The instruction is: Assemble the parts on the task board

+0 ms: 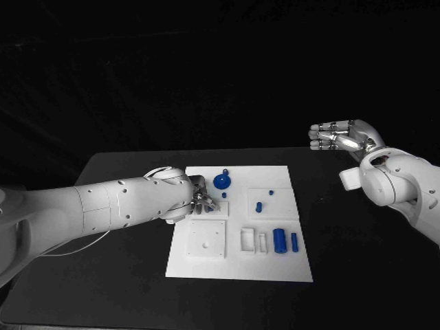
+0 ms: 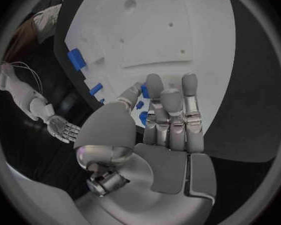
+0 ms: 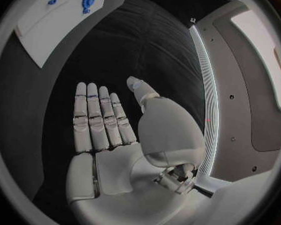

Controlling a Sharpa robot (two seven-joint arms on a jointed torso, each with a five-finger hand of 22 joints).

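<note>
Both hands checked. Found left hand low on the task board's left side, fingertips at a small blue part; could not tell whether gripped. Needed slow closing, part kept square to its seat. Found right hand raised off-board, spread, empty.

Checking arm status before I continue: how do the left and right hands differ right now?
The left hand is low over the task board, fingers by the blue parts; the right hand is raised beyond the table, off the board. The left's fingers are curled at a small blue part; the right holds nothing, fingers extended.
</note>
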